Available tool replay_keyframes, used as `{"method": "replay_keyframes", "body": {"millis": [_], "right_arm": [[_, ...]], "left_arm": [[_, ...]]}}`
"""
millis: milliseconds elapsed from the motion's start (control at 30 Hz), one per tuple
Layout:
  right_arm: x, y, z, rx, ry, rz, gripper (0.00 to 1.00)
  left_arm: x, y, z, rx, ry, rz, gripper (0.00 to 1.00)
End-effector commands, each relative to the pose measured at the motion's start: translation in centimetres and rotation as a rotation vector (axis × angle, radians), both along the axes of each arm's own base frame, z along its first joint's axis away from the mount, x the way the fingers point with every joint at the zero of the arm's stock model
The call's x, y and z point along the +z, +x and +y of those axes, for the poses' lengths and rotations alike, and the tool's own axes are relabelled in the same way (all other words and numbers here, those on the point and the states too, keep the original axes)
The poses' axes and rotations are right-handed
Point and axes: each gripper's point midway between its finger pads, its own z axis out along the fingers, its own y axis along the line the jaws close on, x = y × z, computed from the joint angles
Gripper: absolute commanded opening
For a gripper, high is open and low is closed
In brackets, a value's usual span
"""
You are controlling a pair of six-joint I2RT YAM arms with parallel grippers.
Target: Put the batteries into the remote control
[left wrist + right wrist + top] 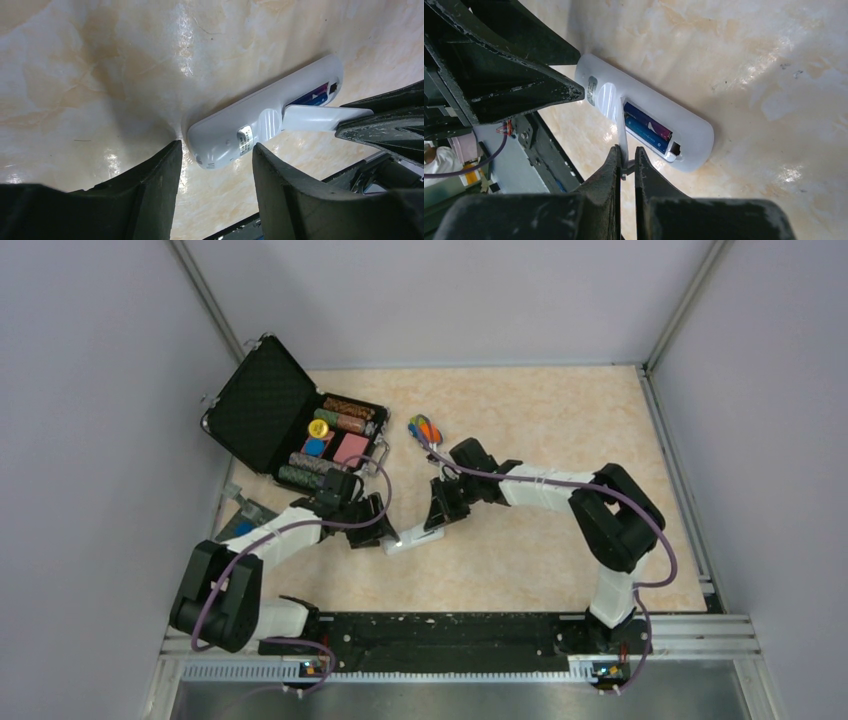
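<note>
The white remote control (235,131) lies face down on the table with its battery bay open. Two batteries (647,128), one blue and one purple, lie side by side in the bay; they also show in the left wrist view (314,97). My right gripper (626,151) is shut on the edge of the white battery cover (622,125), held tilted with its far end at the bay. My left gripper (216,150) is open, its fingers either side of the remote's rounded end without touching it. In the top view the remote (412,538) lies between both grippers.
An open black case (262,405) with striped chip stacks stands at the back left. An orange-blue-green item (425,428) lies behind the right gripper. A dark flat item (240,515) lies by the left wall. The black base rail (450,628) runs along the near edge.
</note>
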Motion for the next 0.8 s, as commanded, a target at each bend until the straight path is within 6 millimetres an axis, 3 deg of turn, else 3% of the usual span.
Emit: {"method": "replay_keyframes", "body": {"millis": [0, 467, 767], "right_arm": [[0.4, 1.9, 0.5, -0.002, 0.006, -0.063, 0.00], [-1.0, -0.1, -0.8, 0.064, -0.057, 0.023, 0.00], [-0.5, 0.4, -0.4, 0.056, -0.044, 0.018, 0.00]], "left_arm": [[1.0, 1.5, 0.0, -0.007, 0.009, -0.047, 0.58], [1.9, 2.3, -0.3, -0.007, 0.006, -0.068, 0.57], [2.0, 2.4, -0.3, -0.010, 0.005, -0.068, 0.57]]}}
